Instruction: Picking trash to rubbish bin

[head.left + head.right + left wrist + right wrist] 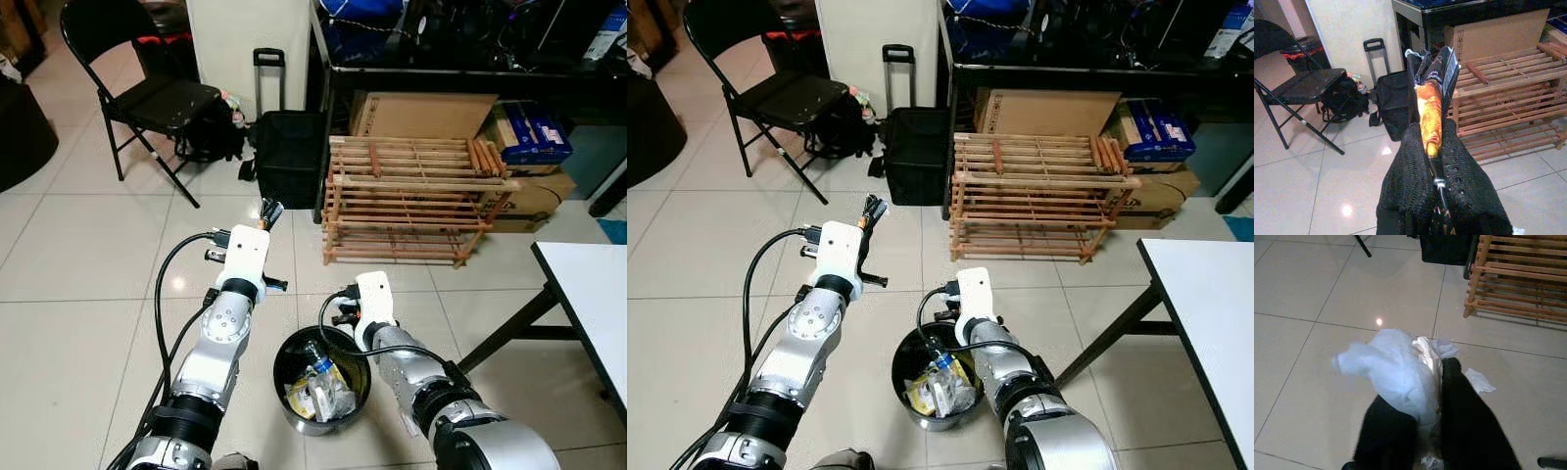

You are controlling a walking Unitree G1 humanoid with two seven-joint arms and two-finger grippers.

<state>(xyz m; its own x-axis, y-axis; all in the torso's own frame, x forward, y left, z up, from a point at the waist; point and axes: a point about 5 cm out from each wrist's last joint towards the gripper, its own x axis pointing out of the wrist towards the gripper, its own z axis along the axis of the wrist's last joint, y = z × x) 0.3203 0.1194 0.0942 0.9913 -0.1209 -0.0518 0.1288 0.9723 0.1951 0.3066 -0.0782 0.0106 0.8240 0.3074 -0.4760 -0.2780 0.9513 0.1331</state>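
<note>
Judging by the black rubbish bin (294, 357) on the tiled floor (78, 255) between the two arms, the task is read as partly done: a plastic bottle (315, 358) and yellow-and-white wrappers (312, 397) are already lying inside it. Two more pieces are held and not yet dropped. A flattened orange-and-black wrapper (1429, 115) is pinched between the closed fingers of the left gripper (1426, 147), which is held up over the floor ahead of the bin and to its left, not above the opening. A crumpled white plastic bag (1396, 369) is clamped in the right gripper (1432, 399), which is seen just at the bin's far rim in the head views; whether it is over the opening cannot be told. A small white part of the bag sticks out just beside the right fingers. Still to do, by judgement: both held pieces released into the bin. A wooden rack (411, 196), a black trolley bag (289, 152) and a folding chair (147, 98) stand beyond, well apart from the bin.
</note>
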